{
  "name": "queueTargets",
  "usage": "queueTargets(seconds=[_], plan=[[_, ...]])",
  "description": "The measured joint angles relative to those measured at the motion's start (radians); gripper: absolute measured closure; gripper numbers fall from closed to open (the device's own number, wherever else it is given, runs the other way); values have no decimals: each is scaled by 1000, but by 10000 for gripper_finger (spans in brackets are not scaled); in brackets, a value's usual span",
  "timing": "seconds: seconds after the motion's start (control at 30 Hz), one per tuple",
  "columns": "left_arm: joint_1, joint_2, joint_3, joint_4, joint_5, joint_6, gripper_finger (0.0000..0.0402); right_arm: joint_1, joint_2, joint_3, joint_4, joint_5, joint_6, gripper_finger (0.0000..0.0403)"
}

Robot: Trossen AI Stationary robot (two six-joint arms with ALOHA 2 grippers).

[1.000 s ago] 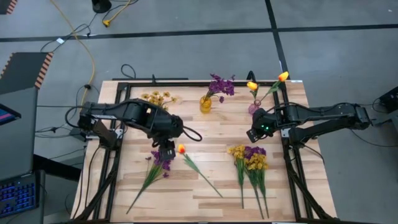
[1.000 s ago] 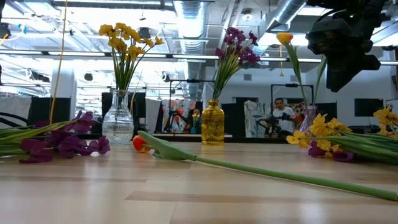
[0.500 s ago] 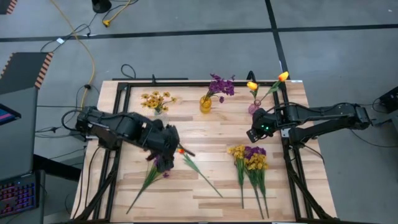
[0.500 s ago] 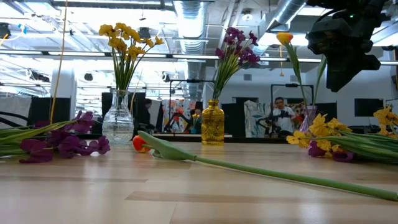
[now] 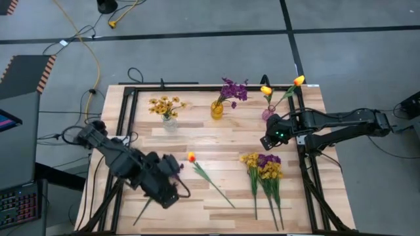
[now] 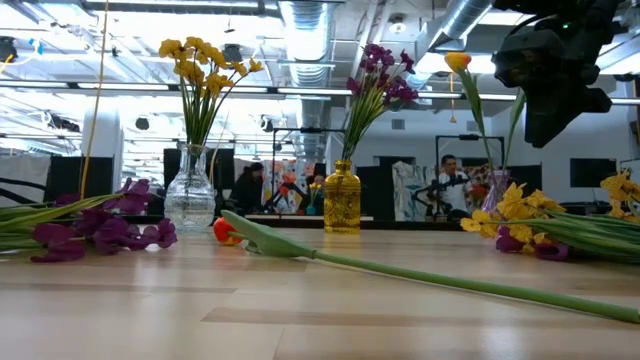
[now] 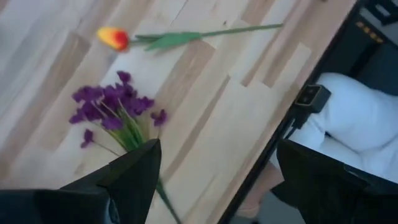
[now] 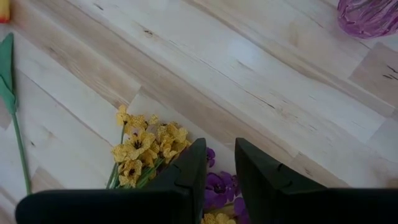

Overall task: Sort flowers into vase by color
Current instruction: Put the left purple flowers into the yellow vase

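A purple bunch (image 7: 112,109) lies flat on the table's left part; in the high view my left arm covers most of it, and only part of its stem (image 5: 141,213) and a few petals show. My left gripper (image 7: 217,186) hovers above that stem, open wide (image 5: 167,190). An orange tulip (image 5: 191,157) lies flat beside it (image 7: 113,38). A mixed pile of yellow and purple bunches (image 5: 266,167) lies to the right. My right gripper (image 5: 268,141) hangs over the pile's blossoms (image 8: 146,146), its fingers a narrow gap apart (image 8: 221,162).
Along the far edge stand a clear vase with yellow flowers (image 5: 167,113), an amber vase with purple ones (image 5: 217,109) and a pink vase holding two tulips (image 5: 269,113). A black frame (image 5: 308,164) borders the table. People stand in the room behind (image 6: 445,185).
My left arm has swung from the table's middle toward the near edge and turned, so its gripper now stands over the purple bunch's stem instead of beside the blossoms. The flowers lie where they were. My right arm has kept still.
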Motion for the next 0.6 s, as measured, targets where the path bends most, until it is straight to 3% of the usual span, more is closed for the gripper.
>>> queueTargets(seconds=[0.13,0.6], plan=[[-33,37,-68,-1,-50,-104,94,11,0,0,-3,0,-19,290],[-49,79,-450,30,59,-313,94,94,0,0,1,0,-22,290]])
